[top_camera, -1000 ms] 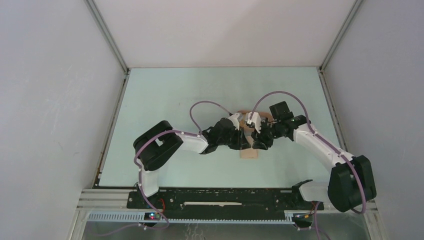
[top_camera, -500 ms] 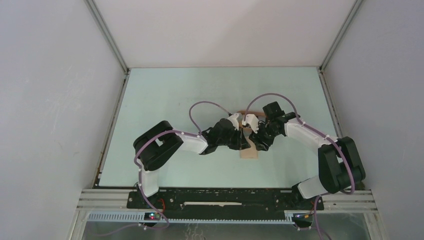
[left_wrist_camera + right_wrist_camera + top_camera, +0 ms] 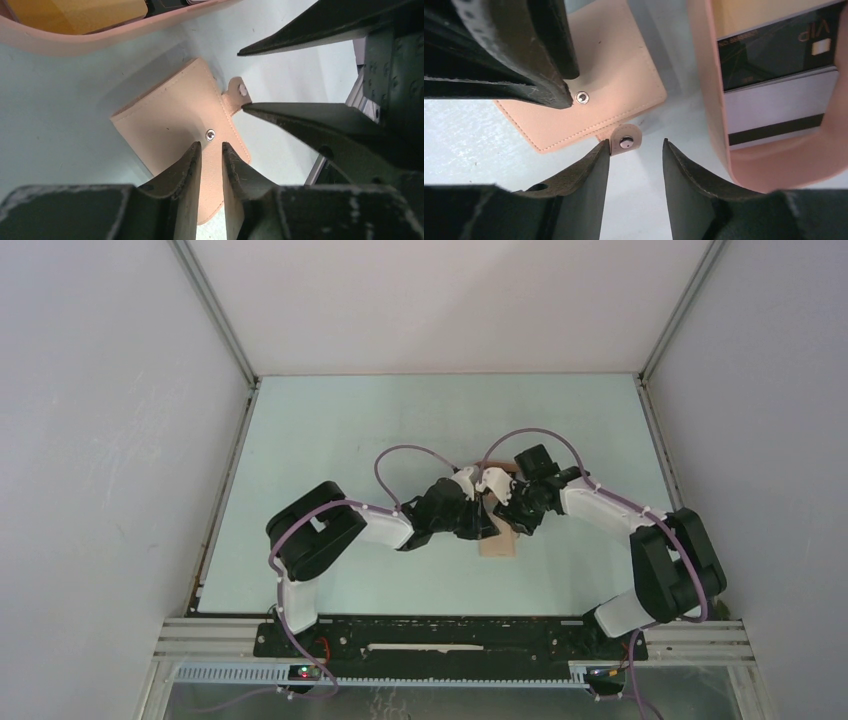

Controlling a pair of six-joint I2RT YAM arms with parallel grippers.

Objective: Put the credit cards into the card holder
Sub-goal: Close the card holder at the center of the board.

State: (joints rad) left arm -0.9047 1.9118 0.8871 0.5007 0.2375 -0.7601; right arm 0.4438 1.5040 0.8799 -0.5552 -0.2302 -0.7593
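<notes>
The tan card holder lies shut and flat on the table, its snap strap sticking out from one edge. My left gripper has its tips on the holder's face just below the snap stud, jaws a narrow slit apart with nothing between them. My right gripper is open, and its left fingertip touches the strap. The credit cards lie in the peach-pink tray: a black one, a pale one with a dark stripe and a yellowish one. From above, both grippers meet over the holder.
The tray sits just beyond the holder, mostly hidden under the wrists in the top view. The right gripper's fingers cross the left wrist view close to the strap. White walls enclose the pale green table on three sides.
The right arm has folded in, and its gripper has turned and come down to the strap. The left arm has stayed still on the holder.
</notes>
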